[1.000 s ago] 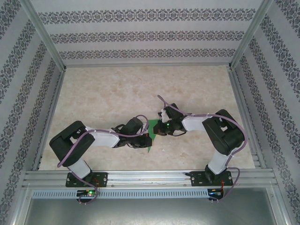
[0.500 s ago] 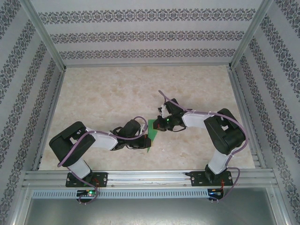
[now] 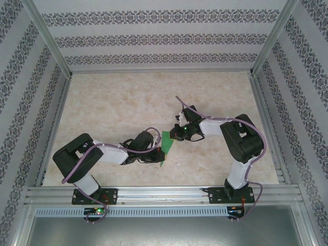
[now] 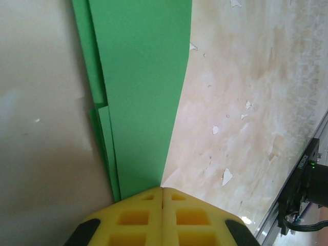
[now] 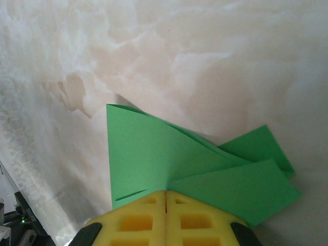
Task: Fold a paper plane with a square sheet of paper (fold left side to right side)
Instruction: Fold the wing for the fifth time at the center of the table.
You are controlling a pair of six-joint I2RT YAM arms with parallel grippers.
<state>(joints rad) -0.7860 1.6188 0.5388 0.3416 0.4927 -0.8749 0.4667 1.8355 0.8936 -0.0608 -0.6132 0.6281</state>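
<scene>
Left gripper (image 4: 163, 190) and right gripper (image 5: 166, 193) both pinch edges of the folded bright green paper sheet (image 3: 167, 141), seemingly lifted; beige marbled tabletop (image 3: 118, 102) lies open around it.

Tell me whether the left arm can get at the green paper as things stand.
Probably yes: the left pincer, shut, has its tips against the green paper, with nothing between them. The right pincer, also shut, meets another part and leaves that way free.
</scene>
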